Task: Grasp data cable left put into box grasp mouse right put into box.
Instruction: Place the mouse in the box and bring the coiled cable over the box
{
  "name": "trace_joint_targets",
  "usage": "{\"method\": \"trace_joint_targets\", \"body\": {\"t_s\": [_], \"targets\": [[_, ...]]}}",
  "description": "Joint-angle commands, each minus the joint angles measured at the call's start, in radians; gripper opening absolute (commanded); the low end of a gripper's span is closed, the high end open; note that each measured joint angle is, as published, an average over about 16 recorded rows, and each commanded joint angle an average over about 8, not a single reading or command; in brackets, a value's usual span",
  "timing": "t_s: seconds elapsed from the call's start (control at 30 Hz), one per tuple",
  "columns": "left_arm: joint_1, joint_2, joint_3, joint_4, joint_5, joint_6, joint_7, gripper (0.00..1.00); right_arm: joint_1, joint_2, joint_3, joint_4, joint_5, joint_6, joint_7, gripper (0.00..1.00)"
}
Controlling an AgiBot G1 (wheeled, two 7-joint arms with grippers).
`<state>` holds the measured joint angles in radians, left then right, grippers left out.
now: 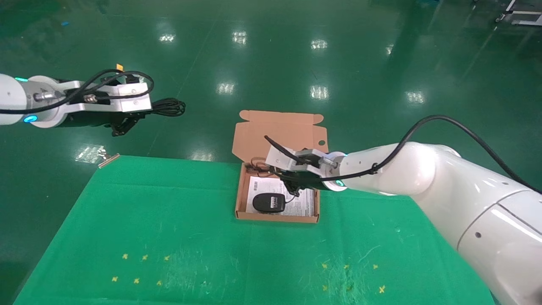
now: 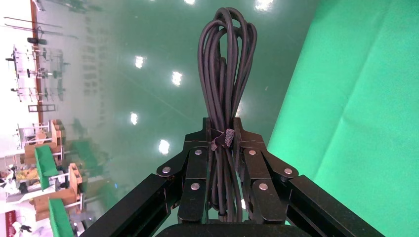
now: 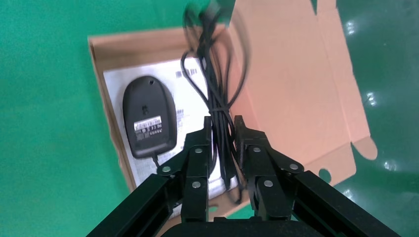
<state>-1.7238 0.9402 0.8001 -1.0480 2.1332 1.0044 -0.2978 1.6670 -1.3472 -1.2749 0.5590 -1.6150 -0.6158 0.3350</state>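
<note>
At centre frame, the mouse [image 1: 268, 203] lies belly-up in the box [image 1: 277, 218]; right pincer [image 1: 292, 186] pinches its cord [image 3: 217, 106] above. Better to lower the cord fully before letting go. Upper left, left pincer [image 1: 127, 123] grips the cable [image 1: 169, 106]; only its wrist view shows the tie [image 2: 225, 138].

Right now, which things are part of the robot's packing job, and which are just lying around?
Part of the job:
- data cable, held by left gripper
- mouse in the box
- right gripper gripping the mouse's cord

Just lying around:
- green cloth
- yellow marks
</note>
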Motion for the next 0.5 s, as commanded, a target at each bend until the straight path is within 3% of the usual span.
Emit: {"method": "trace_joint_targets", "body": {"t_s": [0.03,0.27,0.5], "targets": [[0.0,0.0,0.0,-0.003,-0.001,0.001,-0.001,0.0,-0.002,0.008,-0.002,0.013,0.001,0.0,0.002,1.0],[0.052,0.083,0.013,0.073,-0.036,-0.084,0.078,0.0,0.006,0.057,-0.004,0.054,-0.003,0.002,0.008,1.0],[0.108,0.211,0.014,0.236,-0.125,-0.221,0.257,0.0,0.039,0.176,0.006,0.112,-0.017,0.006,0.017,1.0]]}}
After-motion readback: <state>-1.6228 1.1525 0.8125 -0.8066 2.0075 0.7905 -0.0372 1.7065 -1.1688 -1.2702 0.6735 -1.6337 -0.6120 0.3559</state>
